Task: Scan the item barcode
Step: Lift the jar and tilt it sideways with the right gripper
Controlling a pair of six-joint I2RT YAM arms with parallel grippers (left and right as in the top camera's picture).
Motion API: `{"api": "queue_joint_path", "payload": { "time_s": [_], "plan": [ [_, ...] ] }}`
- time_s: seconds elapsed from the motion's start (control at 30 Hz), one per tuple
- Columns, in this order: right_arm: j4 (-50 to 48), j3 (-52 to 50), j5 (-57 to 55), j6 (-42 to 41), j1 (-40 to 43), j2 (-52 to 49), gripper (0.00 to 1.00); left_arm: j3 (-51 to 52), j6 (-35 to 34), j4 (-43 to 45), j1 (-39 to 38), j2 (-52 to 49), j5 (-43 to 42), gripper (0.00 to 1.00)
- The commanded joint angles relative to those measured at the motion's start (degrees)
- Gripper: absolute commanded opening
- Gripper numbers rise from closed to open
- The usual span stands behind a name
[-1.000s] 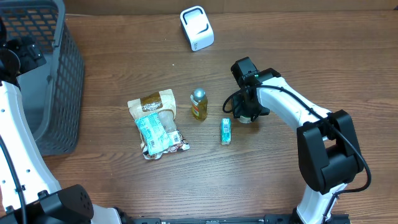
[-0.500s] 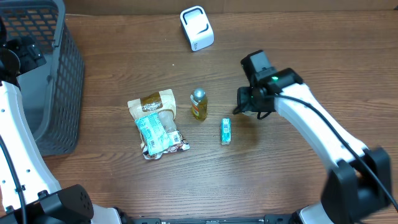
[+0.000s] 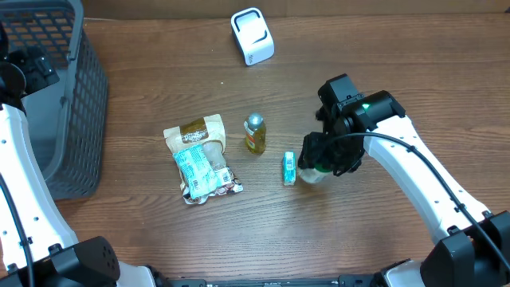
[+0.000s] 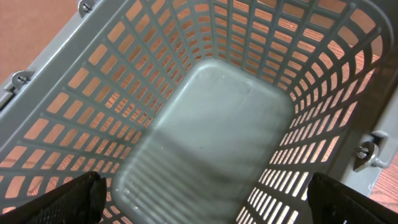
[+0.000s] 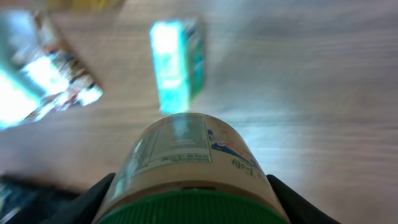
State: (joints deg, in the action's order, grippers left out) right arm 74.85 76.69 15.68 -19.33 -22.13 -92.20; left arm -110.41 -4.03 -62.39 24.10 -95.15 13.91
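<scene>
Overhead view: the right arm [image 3: 414, 179] reaches in from the lower right edge of the counter [image 3: 374, 64], elbow bent, wrist tipped down. The right gripper [image 3: 319, 163] is clamped on a jar [image 3: 311, 176], most of it hidden beneath the gripper. Just to the gripper's left lies a teal box [image 3: 289, 168]. Farther left stand a small bottle [image 3: 254, 133] and a snack bag [image 3: 199, 158]. The white scanner [image 3: 253, 36] sits well beyond the gripper, near the far edge. The left arm [image 3: 16, 159] rises along the left edge, its wrist over a grey basket [image 3: 80, 96].

Left wrist view: only the basket's inside shows, slatted walls and bare floor. The left gripper [image 4: 211, 202] is spread wide, one dark fingertip in each lower corner.

Right wrist view: this shows the jar's green lid nearest the camera, and a printed label on its pale body. Dark fingers [image 5: 93, 199] press both sides of the jar. The teal box lies straight ahead of the jar, blurred. The snack bag is ahead and to the left.
</scene>
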Motion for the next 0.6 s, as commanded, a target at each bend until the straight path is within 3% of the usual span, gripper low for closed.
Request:
{"api": "queue_joint_path", "payload": {
  "time_s": [0.0,0.23,0.4,0.47,0.57],
  "plan": [
    [0.50,0.31,12.83,-0.20,0.09,0.79,0.59,-0.83,1.09,0.02,-0.11,0.11,-0.44,1.00],
    [1.81,0.31,24.92,-0.90,0.09,0.79,0.62,-0.83,1.09,0.02,-0.13,0.11,-0.42,0.99],
    [2.93,0.31,30.97,-9.31,0.09,0.79,0.62,-0.83,1.07,0.02,-0.13,0.11,-0.42,0.99],
    [3.28,0.31,30.93,-13.05,0.09,0.79,0.54,-0.83,1.09,0.02,-0.11,0.11,-0.42,0.99],
    [3.52,0.31,30.95,-15.98,0.09,0.79,0.52,-0.83,1.09,0.02,-0.13,0.11,-0.44,1.00]
  ]
}}
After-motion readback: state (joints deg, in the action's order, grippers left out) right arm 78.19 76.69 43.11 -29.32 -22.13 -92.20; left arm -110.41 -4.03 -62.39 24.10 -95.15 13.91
